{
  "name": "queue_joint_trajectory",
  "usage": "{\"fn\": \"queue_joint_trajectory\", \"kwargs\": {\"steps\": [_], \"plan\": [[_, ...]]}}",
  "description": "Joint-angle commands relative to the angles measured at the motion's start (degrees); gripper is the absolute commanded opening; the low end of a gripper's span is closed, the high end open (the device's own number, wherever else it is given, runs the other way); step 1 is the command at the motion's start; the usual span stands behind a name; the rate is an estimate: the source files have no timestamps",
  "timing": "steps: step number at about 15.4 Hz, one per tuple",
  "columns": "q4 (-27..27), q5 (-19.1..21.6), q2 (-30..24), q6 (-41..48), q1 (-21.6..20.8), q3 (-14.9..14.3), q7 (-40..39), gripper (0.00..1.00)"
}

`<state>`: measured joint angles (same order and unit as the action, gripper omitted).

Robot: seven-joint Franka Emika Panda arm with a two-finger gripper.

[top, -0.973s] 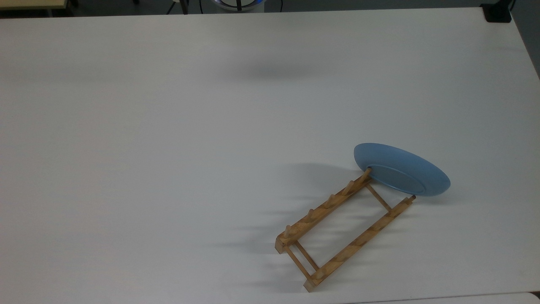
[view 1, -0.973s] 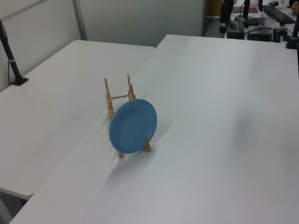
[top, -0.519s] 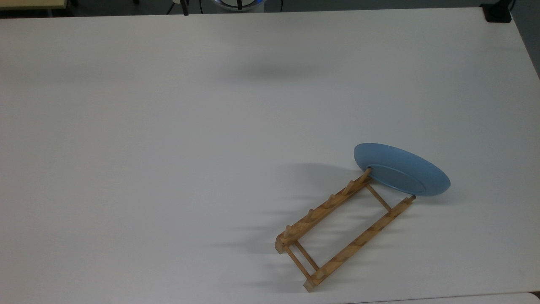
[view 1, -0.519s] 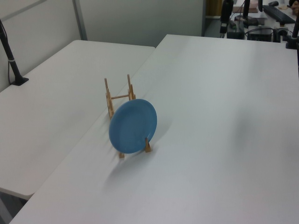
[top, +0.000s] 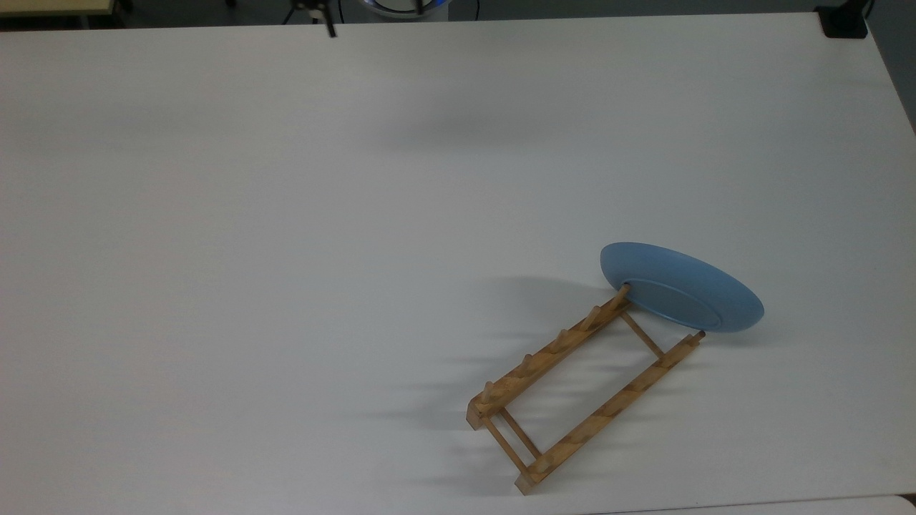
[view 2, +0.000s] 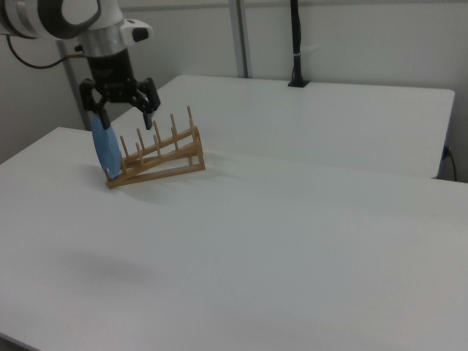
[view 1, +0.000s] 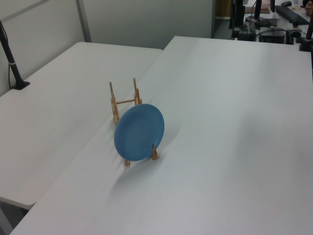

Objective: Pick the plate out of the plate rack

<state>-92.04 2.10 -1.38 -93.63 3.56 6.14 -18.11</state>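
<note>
Round light blue plate (top: 680,290) in light-wood pegged rack (top: 583,390) looks stiff, probably slippery; grip top rim. Black two-finger gripper (view 2: 121,115) jaws wide.

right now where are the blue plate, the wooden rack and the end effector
round light blue plate (view 1: 140,132): left view, middle of its face
light-wood pegged plate rack (top: 600,419): top view, lower rail
black two-finger end effector (view 2: 123,115): right view, midway between its open fingertips

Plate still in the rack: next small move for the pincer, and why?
Probably bring the open pincer over the blue plate's top rim. In the top view it looks apart from the plate, which stands on edge at the end of the wooden plate rack.
</note>
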Motion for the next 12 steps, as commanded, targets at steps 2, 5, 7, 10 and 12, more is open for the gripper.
{"fn": "queue_joint_trajectory", "kwargs": {"steps": [2,5,7,10,12], "plan": [[3.36,-4.47,4.45,-2.77,-7.07,1.16,3.61,1.00],[3.19,-4.92,4.80,-12.43,-11.37,1.16,9.29,1.00],[3.28,-5.35,7.60,-18.67,-13.92,1.25,17.10,1.00],[2.84,-18.30,12.95,-30.35,-19.36,1.42,31.14,1.00],[2.92,-24.84,16.48,-33.97,-20.78,1.42,38.29,1.00]]}}
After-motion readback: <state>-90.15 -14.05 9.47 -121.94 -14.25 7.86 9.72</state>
